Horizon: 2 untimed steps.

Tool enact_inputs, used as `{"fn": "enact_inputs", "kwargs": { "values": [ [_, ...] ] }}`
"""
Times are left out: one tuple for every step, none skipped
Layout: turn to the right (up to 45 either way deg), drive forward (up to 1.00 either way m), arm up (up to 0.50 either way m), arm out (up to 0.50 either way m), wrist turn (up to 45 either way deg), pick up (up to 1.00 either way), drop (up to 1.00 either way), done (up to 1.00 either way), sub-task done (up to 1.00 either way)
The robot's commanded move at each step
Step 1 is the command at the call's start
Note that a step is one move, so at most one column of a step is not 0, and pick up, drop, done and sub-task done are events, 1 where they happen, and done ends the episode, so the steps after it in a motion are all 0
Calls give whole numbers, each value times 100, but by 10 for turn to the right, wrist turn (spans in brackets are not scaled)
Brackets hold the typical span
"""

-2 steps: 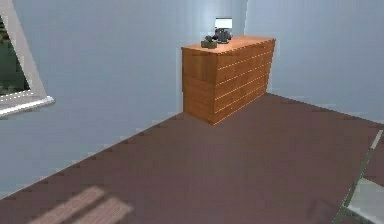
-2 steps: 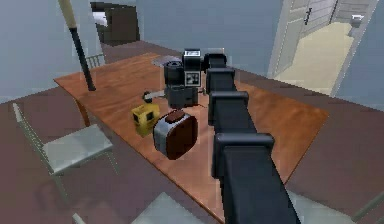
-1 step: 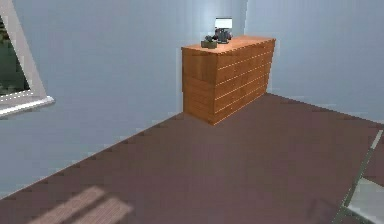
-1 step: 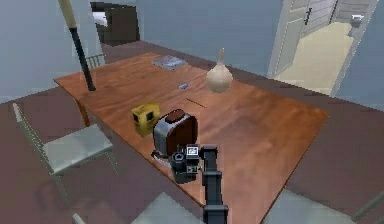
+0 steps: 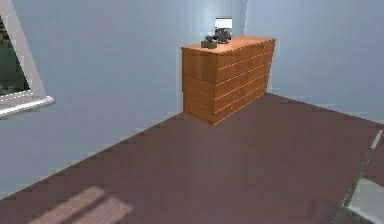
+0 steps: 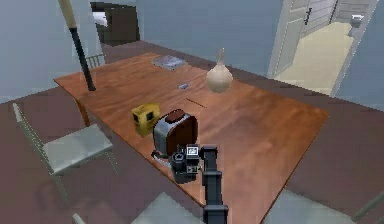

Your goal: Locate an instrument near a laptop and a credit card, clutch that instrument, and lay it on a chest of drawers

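- **Tool:** your gripper (image 6: 184, 160) sits at the near edge of the table (image 6: 290, 120), at the foot of a red-and-silver toaster (image 6: 177, 128). The toaster stands right behind the fingers, so you cannot tell whether the gripper holds anything. Treat the grip as unknown.
- **Instrument:** not made out with any confidence.
  - A flat grey slab (image 6: 170, 63), likely the laptop, lies well beyond the gripper. It is almost straight out along the arm (image 6: 212, 190), a shade toward the arm side view's left.
  - No card is legible beside the slab.
  - The best candidate by shape is a tall stick (image 6: 76, 45), pale on top and dark below. It stands at the table's far corner, well out from the gripper and far to its left. Its long axis is upright, so I'd judge a sideways approach to the shaft better than a drop from above. That is a guess only.
- **Near the tool:**
  - A yellow box (image 6: 146, 119) sits just left of the gripper, beside the toaster.
  - A pale vase (image 6: 219, 75) stands farther out, a little to the right.
- **What the move turns on:** every candidate lies farther out than the gripper, and the toaster stands between it and the slab. You will probably have to rise clear or shift the base toward the view's left before extending.
- **Drop point:** the chest of drawers (image 5: 228, 80) stands ahead by the wall corner, well apart from the table. A dark lump (image 5: 212, 41) sits on its top, with bare wood beside it.
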Motion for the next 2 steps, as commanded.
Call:
{"fn": "enact_inputs", "kwargs": {
  "values": [
    [0,0,10,0,0,0,0,0,0],
    [0,0,16,0,0,0,0,0,0]
  ]
}}
